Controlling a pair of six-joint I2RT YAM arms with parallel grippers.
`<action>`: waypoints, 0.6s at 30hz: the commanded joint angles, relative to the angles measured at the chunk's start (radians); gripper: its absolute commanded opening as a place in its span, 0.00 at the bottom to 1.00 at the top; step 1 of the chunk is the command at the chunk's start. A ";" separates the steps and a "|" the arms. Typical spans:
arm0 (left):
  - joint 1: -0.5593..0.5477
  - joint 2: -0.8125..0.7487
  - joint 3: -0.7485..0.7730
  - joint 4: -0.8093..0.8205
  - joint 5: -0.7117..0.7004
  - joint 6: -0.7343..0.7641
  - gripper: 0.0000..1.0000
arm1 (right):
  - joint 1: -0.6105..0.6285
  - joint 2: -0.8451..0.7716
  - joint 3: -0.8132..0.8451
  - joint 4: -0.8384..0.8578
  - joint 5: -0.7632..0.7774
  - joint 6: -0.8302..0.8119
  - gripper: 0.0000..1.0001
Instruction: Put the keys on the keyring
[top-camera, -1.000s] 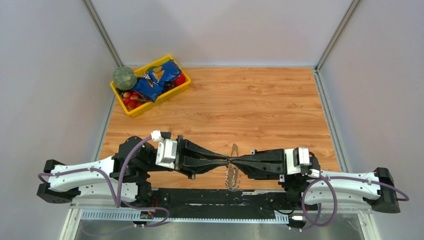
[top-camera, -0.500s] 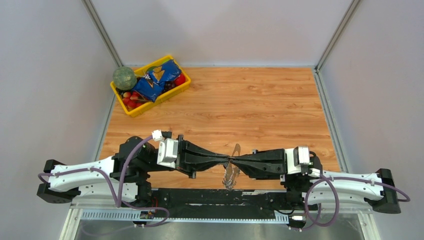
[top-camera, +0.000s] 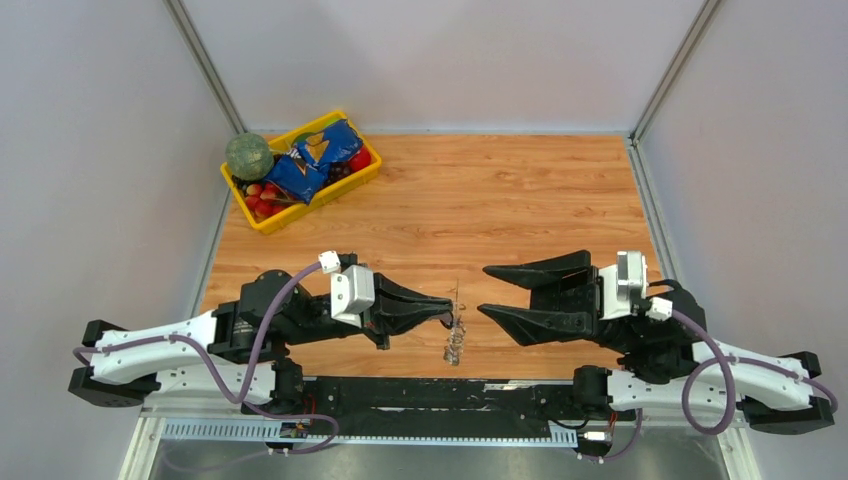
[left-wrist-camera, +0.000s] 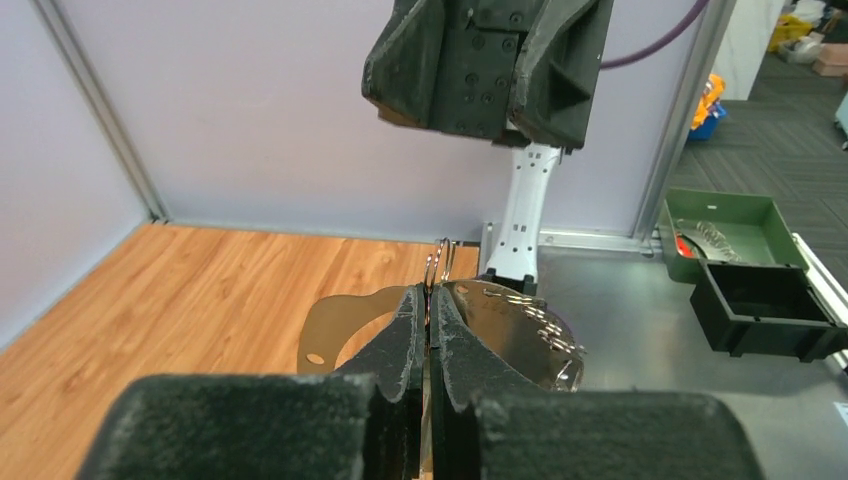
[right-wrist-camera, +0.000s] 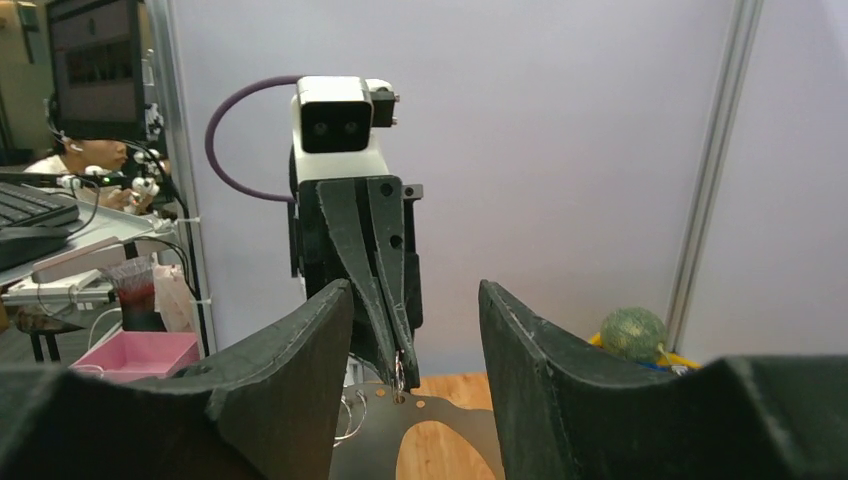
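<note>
- At the bottom edge of the overhead view, my left arm (top-camera: 160, 345) and right arm (top-camera: 740, 365) reach in from their bases over the near side of the wooden table (top-camera: 540, 200).
- My left gripper (top-camera: 452, 318) is clenched tight. Its tips pinch the thin wire of the keyring (top-camera: 456, 338), low in the frame and just right of centre.
- In my left wrist view the two black fingers (left-wrist-camera: 405, 340) press together on the loop, and its top stands up above the tips at mid-frame.
- The keys (left-wrist-camera: 545, 335) fan out as a silvery fringe to the right of those fingers. From overhead they are a small grey cluster just below my left tips. They hang above the wood.
- A thin flat plate (left-wrist-camera: 335, 335) with small holes shows to the left of my pinching fingers. I cannot make out what it is.
- My right gripper (top-camera: 483, 290) is released, its jaws spread wide and holding nothing. It sits to the right of the keyring, apart from it, with its tips pointing left.
- From my right wrist view, the left gripper shows in the gap between my own spread fingers, with its tips closed.
- In the upper left of the overhead view, at the table's far corner, a yellow bin (top-camera: 300, 210) holds blue snack bags (top-camera: 315, 155) and small red fruit (top-camera: 262, 195). A green ball (top-camera: 248, 155) sits at its left end.
</note>
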 joint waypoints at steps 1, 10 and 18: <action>-0.004 -0.013 0.081 -0.107 -0.071 -0.013 0.00 | 0.004 0.023 0.161 -0.401 0.118 0.027 0.54; -0.004 -0.001 0.143 -0.368 -0.144 -0.063 0.00 | 0.004 0.084 0.290 -0.726 0.167 0.081 0.45; -0.004 0.026 0.192 -0.587 -0.117 -0.093 0.00 | 0.005 0.222 0.373 -0.909 0.035 0.019 0.42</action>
